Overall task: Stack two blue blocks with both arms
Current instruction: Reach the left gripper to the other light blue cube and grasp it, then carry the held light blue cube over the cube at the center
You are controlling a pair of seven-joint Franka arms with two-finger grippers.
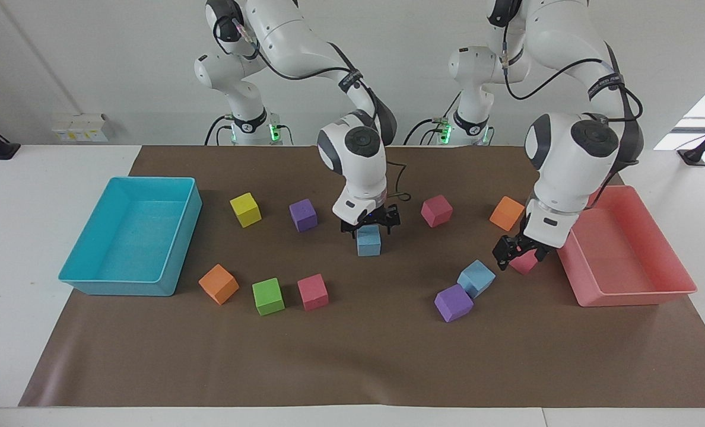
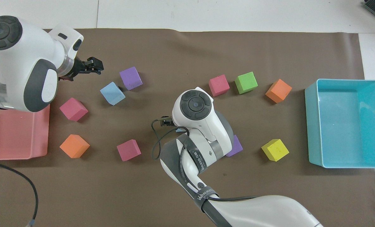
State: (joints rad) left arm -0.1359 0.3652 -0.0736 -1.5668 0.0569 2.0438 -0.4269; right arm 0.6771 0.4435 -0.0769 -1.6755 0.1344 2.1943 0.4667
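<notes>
One blue block [image 1: 368, 242] sits on the brown mat mid-table. My right gripper [image 1: 369, 228] is just above its top, fingers spread to either side and not lifting it. In the overhead view the right arm hides most of this block. The other blue block [image 1: 476, 277] lies toward the left arm's end, close to a purple cube [image 1: 453, 302]; it also shows in the overhead view [image 2: 112, 93]. My left gripper [image 1: 515, 255] is open and empty, well above the mat near a pink cube [image 1: 527, 263] beside that blue block, and it shows in the overhead view [image 2: 96, 66].
A pink tray [image 1: 631, 296] stands at the left arm's end and a turquoise tray [image 1: 130, 287] at the right arm's end. Orange [image 1: 507, 212], pink [image 1: 436, 210], purple [image 1: 302, 214], yellow [image 1: 245, 209], green [image 1: 268, 296] and other cubes lie scattered on the mat.
</notes>
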